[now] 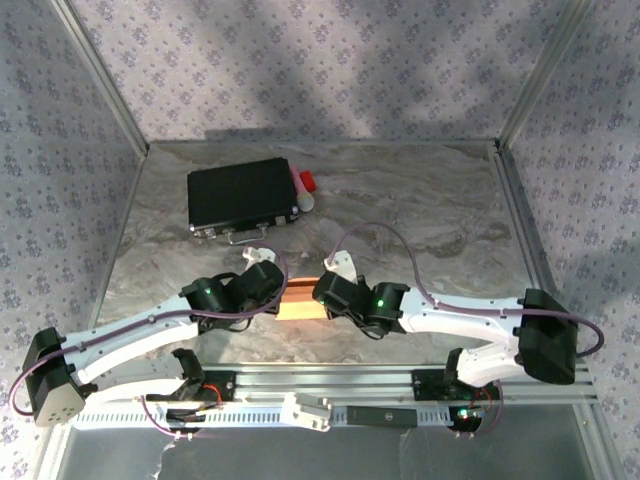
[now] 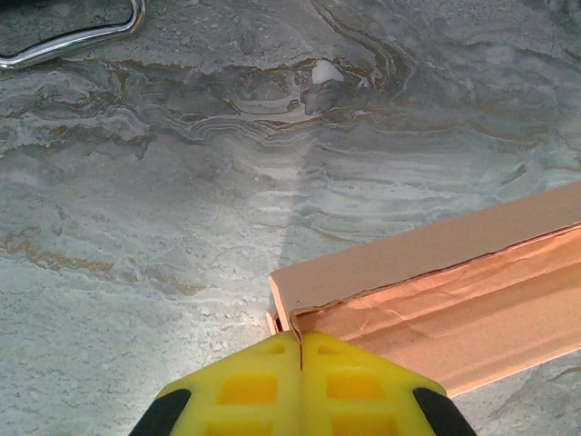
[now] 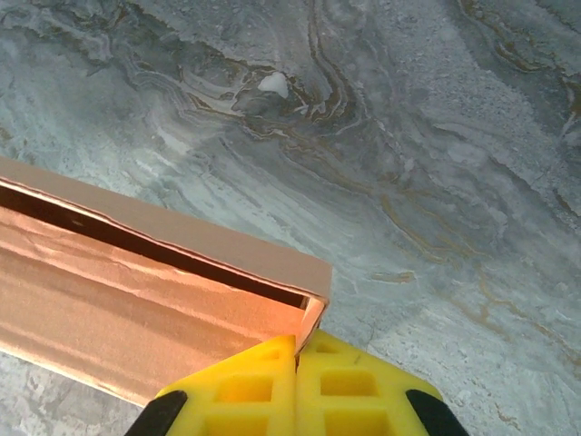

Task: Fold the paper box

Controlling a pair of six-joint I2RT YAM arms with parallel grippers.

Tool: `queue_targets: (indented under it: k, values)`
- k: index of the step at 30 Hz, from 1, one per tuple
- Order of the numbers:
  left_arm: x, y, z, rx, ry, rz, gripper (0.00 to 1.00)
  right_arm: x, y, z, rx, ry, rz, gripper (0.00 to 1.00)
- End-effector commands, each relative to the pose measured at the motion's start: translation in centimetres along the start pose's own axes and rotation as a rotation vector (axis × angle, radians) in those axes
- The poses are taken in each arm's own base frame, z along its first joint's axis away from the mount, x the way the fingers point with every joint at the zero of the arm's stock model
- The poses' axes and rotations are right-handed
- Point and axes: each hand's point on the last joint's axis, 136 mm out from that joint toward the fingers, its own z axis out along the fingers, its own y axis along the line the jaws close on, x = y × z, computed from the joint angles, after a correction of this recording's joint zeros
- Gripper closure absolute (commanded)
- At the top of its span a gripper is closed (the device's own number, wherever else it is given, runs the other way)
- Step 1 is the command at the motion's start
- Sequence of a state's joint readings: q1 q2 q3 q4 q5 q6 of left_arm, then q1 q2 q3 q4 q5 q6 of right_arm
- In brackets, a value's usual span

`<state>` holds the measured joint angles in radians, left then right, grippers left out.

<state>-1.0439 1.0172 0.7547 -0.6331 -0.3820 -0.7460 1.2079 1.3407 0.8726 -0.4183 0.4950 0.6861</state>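
You see the paper box (image 1: 302, 303) held up above the marbled table (image 1: 430, 220) near its front edge, in the narrow gap between the two wrists. It is salmon-orange, long and low, with its top open. In the left wrist view the box (image 2: 436, 300) runs off to the right, and its inner surface is wrinkled.

Your left gripper (image 2: 300, 350) is clenched: the yellow fingers (image 2: 254, 381) press together with only a thin seam between them, right at the box's left end corner. Your right gripper (image 3: 296, 350) is clenched in the same way at the right end corner of the box (image 3: 136, 309). Each pair nips a thin cardboard edge.

The black case (image 1: 243, 195) lies at the back left, well apart from the box, with a small red and white object (image 1: 305, 188) just beside its right side.
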Motion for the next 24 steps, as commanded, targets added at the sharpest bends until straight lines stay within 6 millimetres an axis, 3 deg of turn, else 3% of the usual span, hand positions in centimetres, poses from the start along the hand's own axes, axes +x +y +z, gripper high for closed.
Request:
queue_targets:
  k: [1,24]
  values:
    - [0.0,-0.9,-0.2,0.050,-0.016,-0.023,1.00,1.1,0.2,-0.1,0.016,0.038,0.010,0.98]
    - [2.1,-0.4,0.3,0.013,-0.056,0.014,1.00,0.9,0.3,-0.7,0.009,0.019,0.010,0.93]
